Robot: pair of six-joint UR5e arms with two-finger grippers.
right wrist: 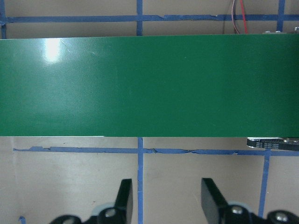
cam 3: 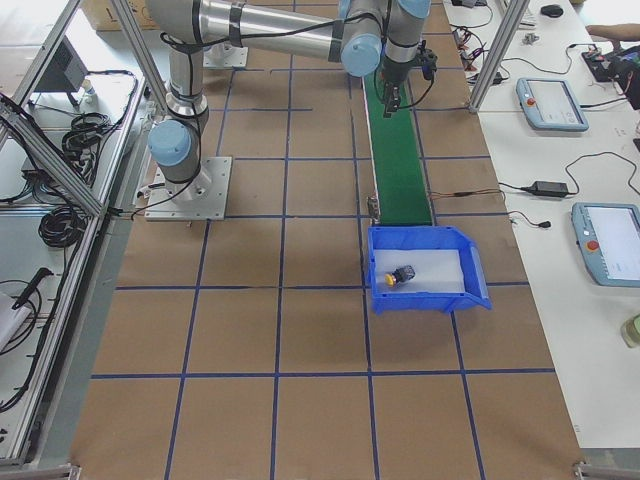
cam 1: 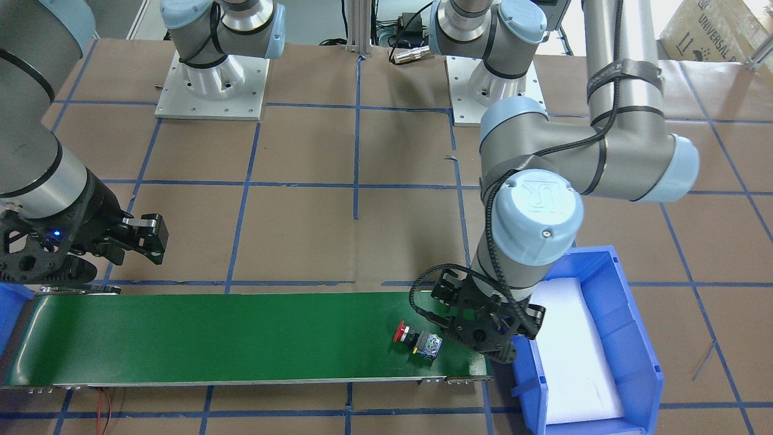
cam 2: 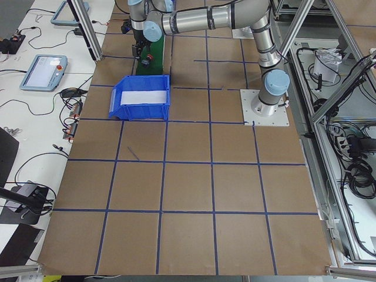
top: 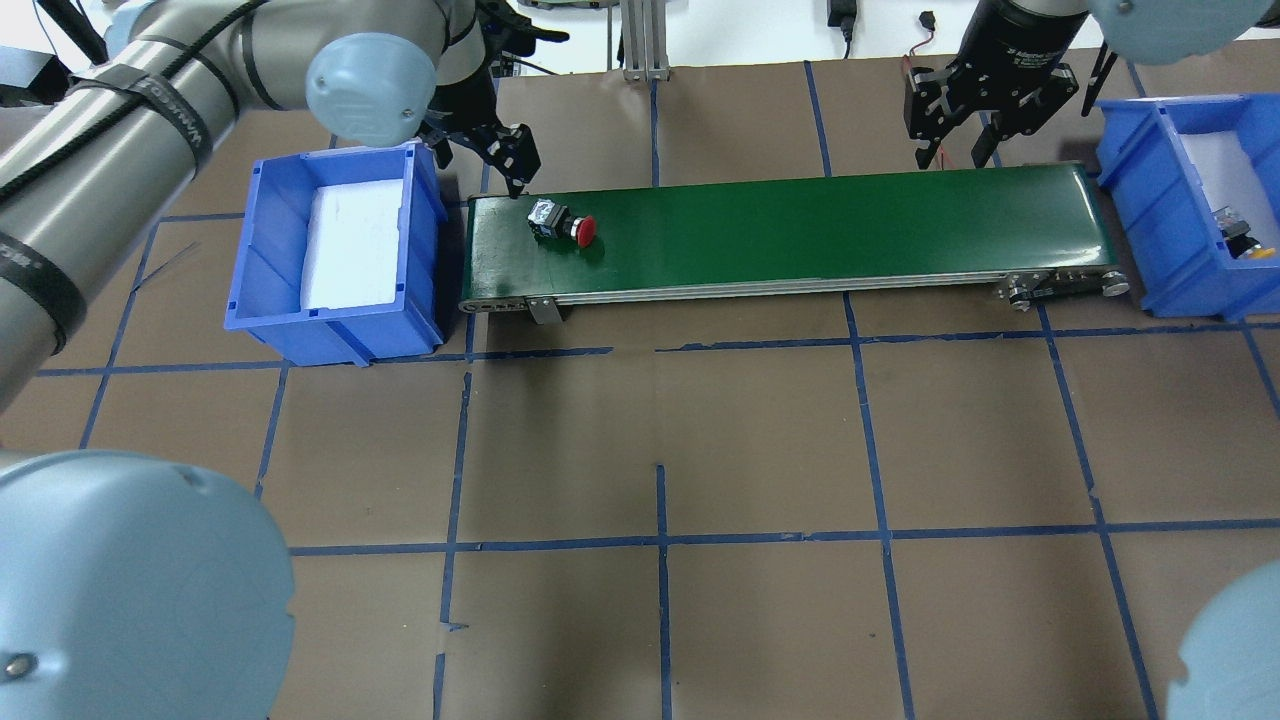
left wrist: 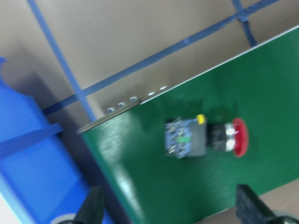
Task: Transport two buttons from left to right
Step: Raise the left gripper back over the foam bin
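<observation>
DESK: Where does the red-capped button (top: 562, 222) lie?

FIELD: On its side on the green conveyor belt (top: 800, 225), at the belt's 9 o'clock end in the overhead view. The red cap points toward 4 o'clock and the grey contact block toward 10 o'clock. It lies free of both grippers.

DESK: And the left gripper (left wrist: 169, 201)?

FIELD: Seen from overhead, it hangs at the button's 11 o'clock, by the belt's far corner and apart from the button. Its wrist camera shows the two fingers (left wrist: 93, 207) spread wide, with the button on the belt ahead of them.

DESK: The yellow one?

FIELD: The yellow-capped button (top: 1238, 238) rests on a white liner inside the right bin (top: 1150, 200), a blue one. That bin sits at the overhead view's 3 o'clock edge, just past the belt's other end.

DESK: The right gripper (right wrist: 168, 192)?

FIELD: It hovers just off the belt's 12 o'clock edge, near the 3 o'clock end, above the brown table paper (right wrist: 70, 182). Its fingers (right wrist: 125, 198) are parted and hold nothing. Bare green belt fills its wrist view ahead.

DESK: What stands at the other end?

FIELD: The left bin (top: 330, 320), also blue and lined with white foam. It stands just beside the belt's end, at 9 o'clock of the red-capped button.
</observation>
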